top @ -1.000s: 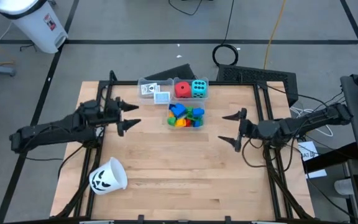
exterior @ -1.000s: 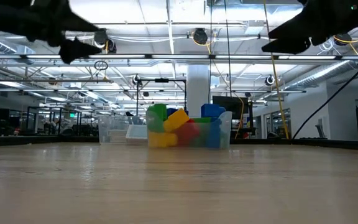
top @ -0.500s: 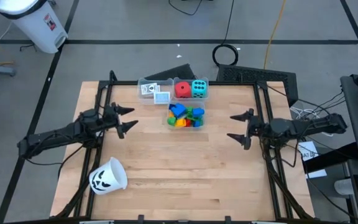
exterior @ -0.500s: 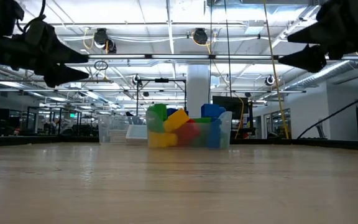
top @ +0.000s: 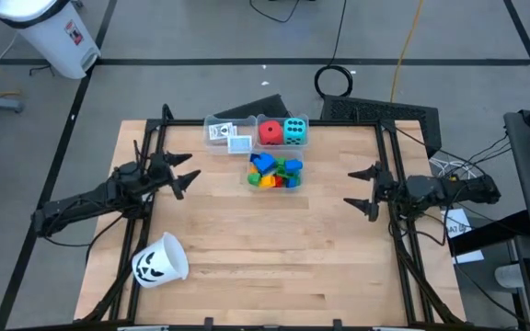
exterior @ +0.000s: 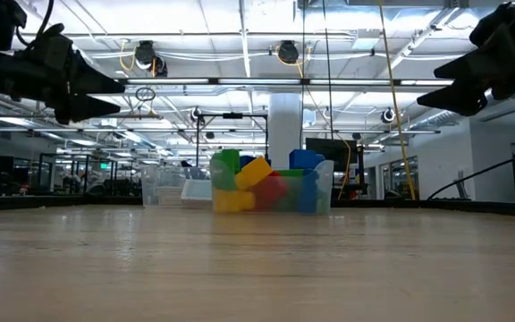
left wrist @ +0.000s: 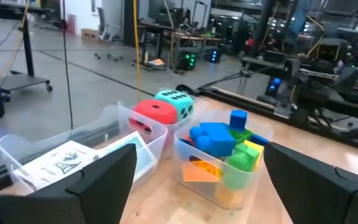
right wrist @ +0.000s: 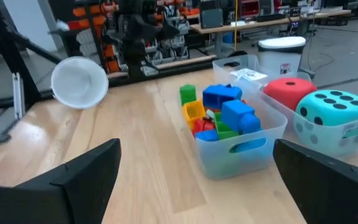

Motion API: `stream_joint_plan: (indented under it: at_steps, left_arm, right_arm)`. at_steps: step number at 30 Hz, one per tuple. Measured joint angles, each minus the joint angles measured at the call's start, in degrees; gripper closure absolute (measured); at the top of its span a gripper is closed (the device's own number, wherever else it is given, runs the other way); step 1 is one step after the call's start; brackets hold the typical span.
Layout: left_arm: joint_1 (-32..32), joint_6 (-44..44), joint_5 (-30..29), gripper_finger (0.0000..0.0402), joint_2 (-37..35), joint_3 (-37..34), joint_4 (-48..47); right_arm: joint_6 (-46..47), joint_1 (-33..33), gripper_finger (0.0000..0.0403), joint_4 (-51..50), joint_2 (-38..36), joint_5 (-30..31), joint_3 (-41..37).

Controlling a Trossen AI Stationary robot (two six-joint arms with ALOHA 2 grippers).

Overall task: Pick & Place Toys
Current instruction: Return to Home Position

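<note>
Many blocks (top: 274, 172) between left tool (top: 190, 166), right tool (top: 349, 188) (both spread).

Blocks (top: 274, 172): heaped in clear bin (top: 299, 183).
Red die (top: 270, 132): adjoining bin (top: 208, 129), beside cyan die (top: 294, 131).
Left gripper (top: 192, 167): fingers apart.
Right gripper (top: 348, 188): fingers apart.

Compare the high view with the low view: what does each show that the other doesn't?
Only the high view shows the white pumpkin-face cup on its side, the red die and the cyan die. Only the low view shows the ceiling lights beyond the table. Both show the coloured blocks in their bin and the open left claw and right claw.
</note>
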Motion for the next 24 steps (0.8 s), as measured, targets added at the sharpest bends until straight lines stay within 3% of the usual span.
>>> stream_joint_plan:
  at_steps: [4,11,20,24]
  left_arm:
    - [0.0,1.7,3.3,0.0045,0.0,0.0,0.1]
    - [0.0,2.7,3.7,0.0045,0.2,0.0,-0.8]
    - [0.0,-0.7,3.8,0.0046,0.2,0.0,-3.8]
    - [0.0,-2.0,4.3,0.0046,0.2,0.0,-3.5]
  right_arm:
    - [0.1,0.0,0.0011,2.6,0.0,0.0,-1.8]
    - [-2.2,0.0,0.0011,12.5,0.0,-2.8,-7.0]
    - [-4.2,0.0,0.0011,13.0,0.2,-3.4,-7.4]
    - [-5.8,0.0,0.0011,12.8,0.4,-7.5,-7.4]
